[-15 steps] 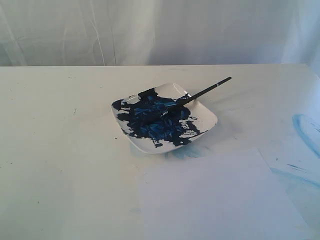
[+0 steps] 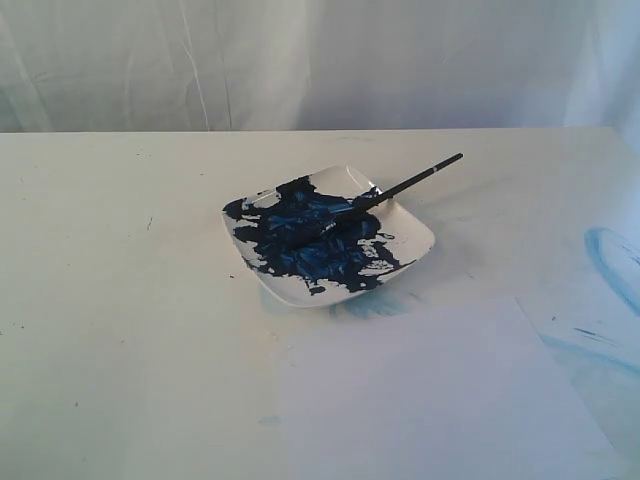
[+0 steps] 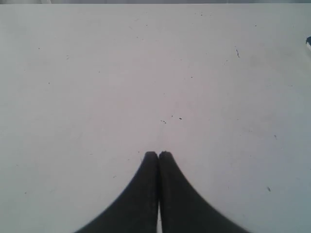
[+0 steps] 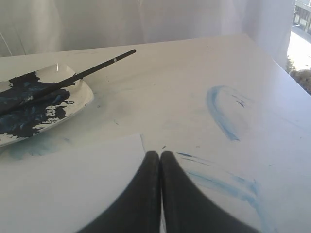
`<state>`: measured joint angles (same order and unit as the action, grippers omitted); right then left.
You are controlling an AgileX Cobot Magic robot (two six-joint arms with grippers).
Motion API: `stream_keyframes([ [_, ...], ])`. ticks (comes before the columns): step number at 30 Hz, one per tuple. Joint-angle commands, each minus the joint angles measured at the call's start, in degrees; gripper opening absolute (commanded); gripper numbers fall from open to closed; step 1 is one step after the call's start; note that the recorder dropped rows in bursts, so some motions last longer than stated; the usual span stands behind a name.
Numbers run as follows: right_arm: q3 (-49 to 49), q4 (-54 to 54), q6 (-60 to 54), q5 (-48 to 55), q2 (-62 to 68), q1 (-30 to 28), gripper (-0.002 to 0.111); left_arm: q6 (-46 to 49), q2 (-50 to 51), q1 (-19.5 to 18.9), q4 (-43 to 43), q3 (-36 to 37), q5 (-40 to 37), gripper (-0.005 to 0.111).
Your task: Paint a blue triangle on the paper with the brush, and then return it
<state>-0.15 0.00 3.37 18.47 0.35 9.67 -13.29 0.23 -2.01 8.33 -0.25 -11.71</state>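
Brush (image 2: 400,186) crosses dish (image 2: 415,240); wrist views alone show left gripper (image 3: 158,154), right gripper (image 4: 160,154) closed, empty.

Off-white surface (image 2: 120,300) with pale-blue smears (image 2: 612,262), backed by draped white curtain (image 2: 300,60); bright daylight (image 4: 302,24) past one corner.

Dish (image 2: 418,238): white, blotchy dark-blue paint (image 2: 310,245) over most of it. Brush (image 2: 425,177): black handle, thin silver band. Paper (image 2: 420,400): plain white. Worktop (image 2: 120,300): off-white, pale-blue curved smears (image 2: 608,258) at dish's 3 o'clock. Left hand (image 3: 158,154), right hand (image 4: 160,154): black.
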Motion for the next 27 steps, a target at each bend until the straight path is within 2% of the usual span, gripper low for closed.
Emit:
stream_keyframes([
  [1,0.1,0.0,0.1,-0.5,-0.3,-0.5,0.0,-0.4,-0.2,-0.3,-0.2,0.2,0.1,0.0],
  [16,0.1,-1.1,-1.9,-3.2,-0.3,-0.5,0.0,-0.4,-0.2,-0.3,-0.2,0.2,0.1,0.0],
  [19,0.1,-2.3,-2.2,-10.3,-0.3,-0.5,0.0,-0.4,-0.2,-0.3,-0.2,0.2,0.1,0.0],
  [24,0.1,-2.4,-2.0,-29.4,-0.3,-0.5,0.0,-0.4,-0.2,-0.3,-0.2,0.2,0.1,0.0],
  [27,0.1,-2.1,2.4,-38.3,-0.3,-0.5,0.0,-0.4,-0.2,-0.3,-0.2,0.2,0.1,0.0],
])
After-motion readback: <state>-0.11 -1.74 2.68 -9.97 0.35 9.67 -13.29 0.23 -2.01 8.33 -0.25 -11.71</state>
